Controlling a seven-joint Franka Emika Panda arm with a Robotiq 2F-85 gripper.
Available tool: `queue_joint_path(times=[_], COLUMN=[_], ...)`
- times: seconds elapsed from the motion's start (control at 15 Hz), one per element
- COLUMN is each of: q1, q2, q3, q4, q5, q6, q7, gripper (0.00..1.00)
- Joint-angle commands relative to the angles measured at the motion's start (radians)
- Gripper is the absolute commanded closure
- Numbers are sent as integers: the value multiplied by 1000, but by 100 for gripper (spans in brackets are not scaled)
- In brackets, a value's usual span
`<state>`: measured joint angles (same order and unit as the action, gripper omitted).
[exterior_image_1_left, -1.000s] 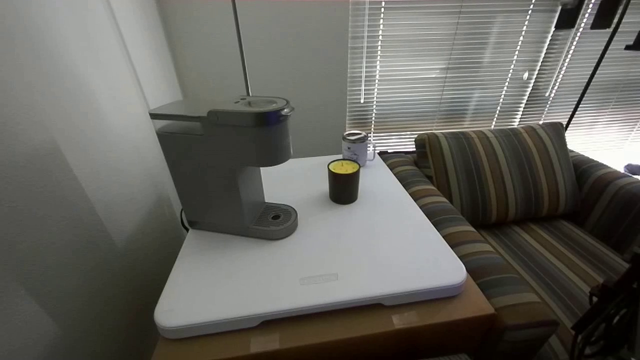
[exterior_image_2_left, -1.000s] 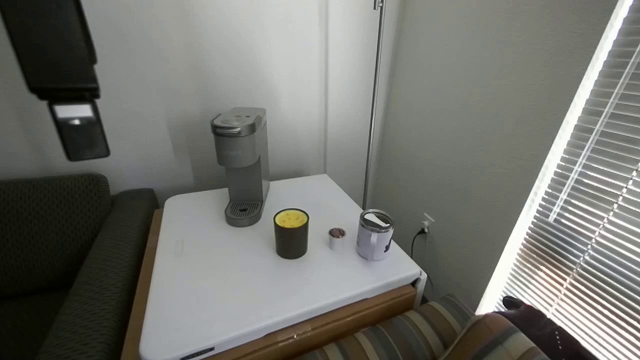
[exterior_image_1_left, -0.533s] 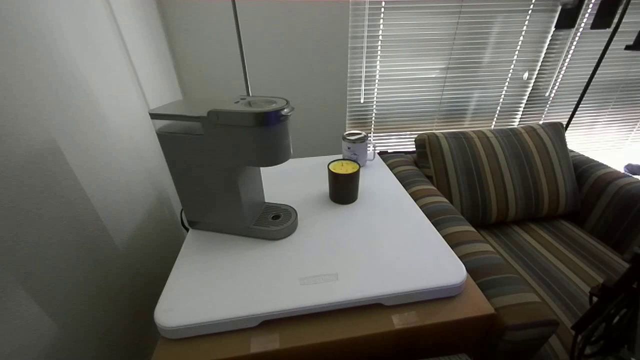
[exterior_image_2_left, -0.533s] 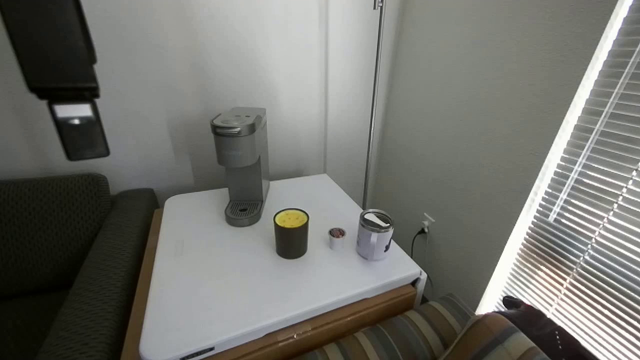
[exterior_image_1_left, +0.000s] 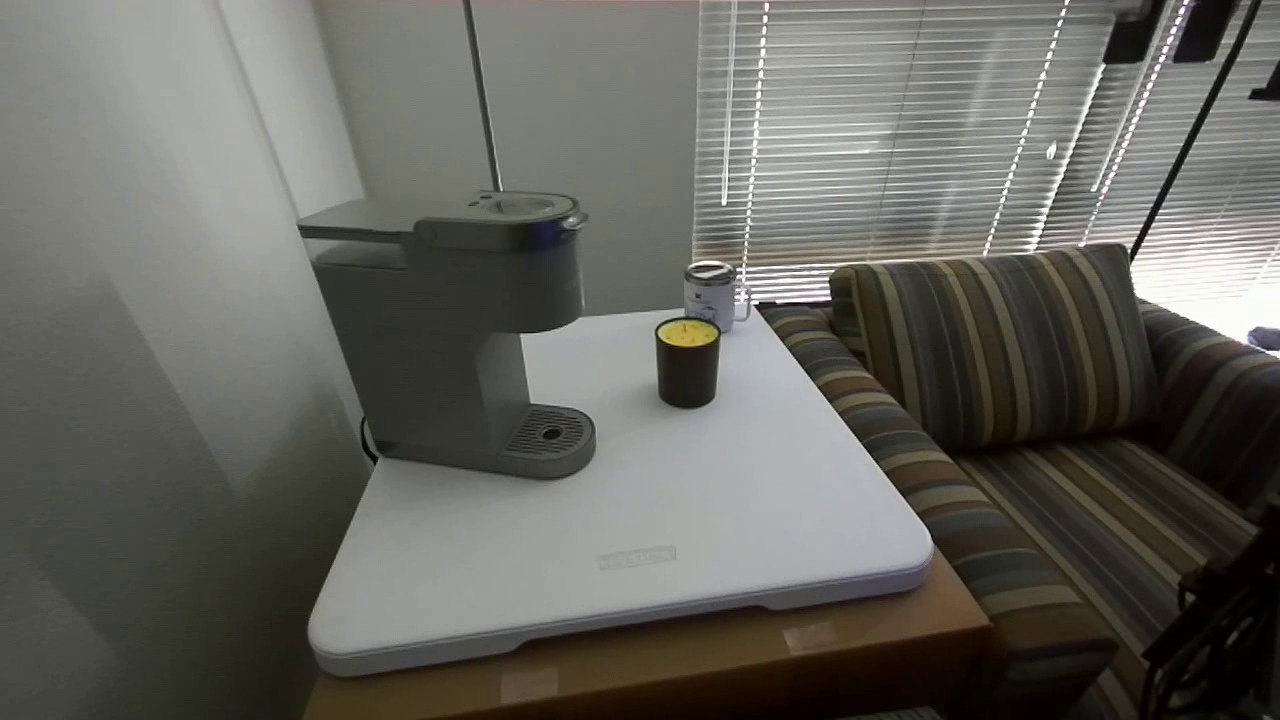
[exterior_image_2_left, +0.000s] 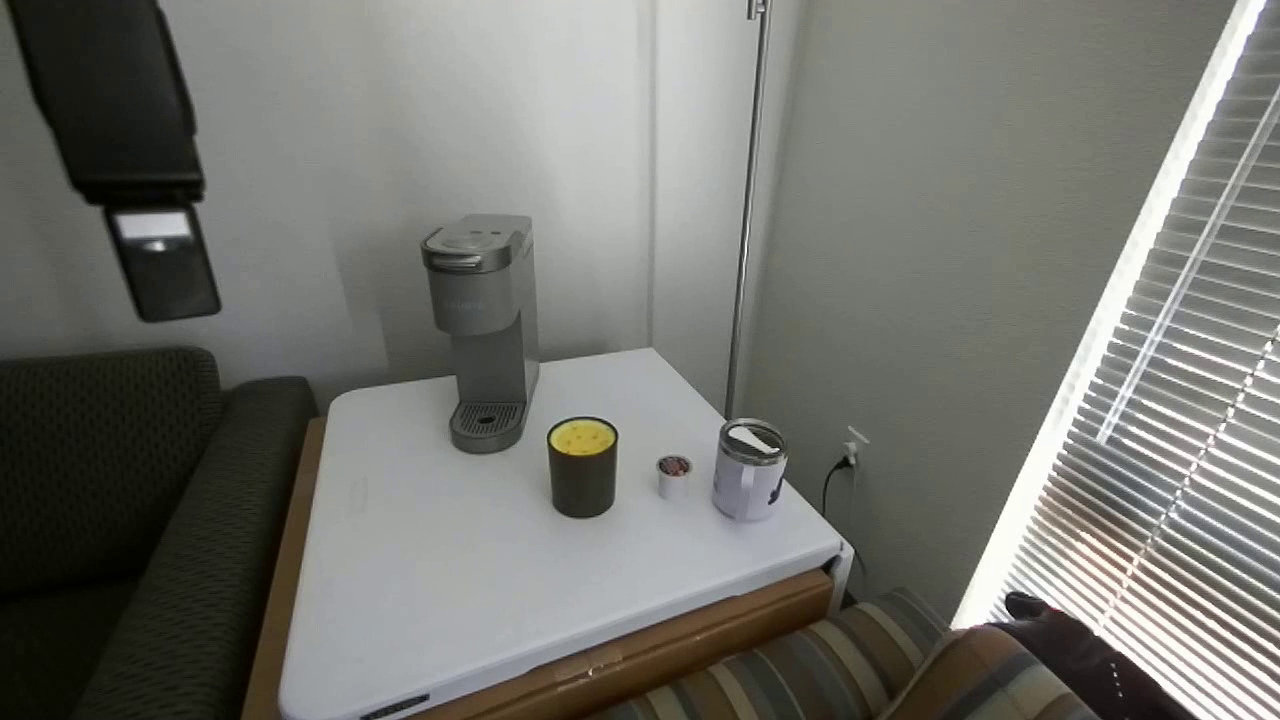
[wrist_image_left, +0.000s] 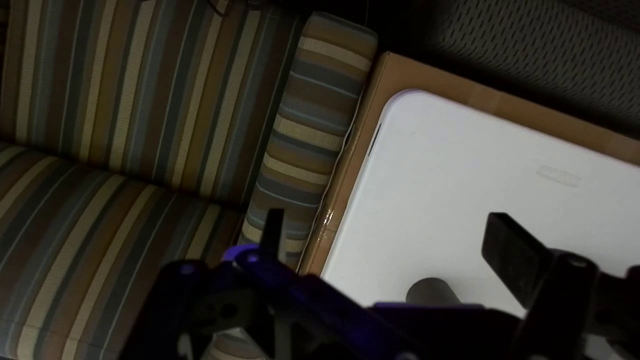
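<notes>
High above the white tabletop (wrist_image_left: 450, 165), my gripper (wrist_image_left: 385, 220) stands open, its fingers wide apart with nothing between them. In an exterior view the gripper (exterior_image_1_left: 1168, 48) shows at the top right edge; elsewhere a single black finger (exterior_image_2_left: 165, 265) hangs at the upper left. A dark jar candle with yellow wax (exterior_image_1_left: 688, 372) (exterior_image_2_left: 583, 480) stands upright on the table. Part of a dark cylinder (wrist_image_left: 431, 291), probably this jar, peeks past the gripper body. Beside the candle are a small coffee pod (exterior_image_2_left: 674, 482) and a lidded white mug (exterior_image_2_left: 748, 488) (exterior_image_1_left: 709, 303).
A grey coffee maker (exterior_image_1_left: 440, 320) (exterior_image_2_left: 482, 300) stands by the wall. Under the tabletop is a cardboard box (exterior_image_1_left: 680, 655). A striped armchair (exterior_image_1_left: 1000, 350) (wrist_image_left: 150, 90) adjoins one side, a dark sofa (exterior_image_2_left: 90, 470) another. A metal pole (exterior_image_2_left: 750, 200) rises behind.
The gripper has shifted very slightly: a little left and down in an exterior view, a little right where only one finger shows. The objects on the table have not moved.
</notes>
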<state>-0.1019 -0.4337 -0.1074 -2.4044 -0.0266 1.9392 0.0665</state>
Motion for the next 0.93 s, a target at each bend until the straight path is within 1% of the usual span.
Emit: queue_joint_path(times=[0.0,0.07,0.2,0.27,0.53,0.73,0.87], q1=[9,11,31,54,95,119,126], q2=[35,38,39,44,112,211,288], q3=[13,13,-2,-22,-54,-46,-33], q4=[8,9,9,13,58,131,203], q5=[27,28,58,99,198,246,269], q6=[4,4,8,-2,-30,-52,-77], q7=[3,2,-70,-158,-360,-428,-444], gripper=[0,0,0,0,0,0,0])
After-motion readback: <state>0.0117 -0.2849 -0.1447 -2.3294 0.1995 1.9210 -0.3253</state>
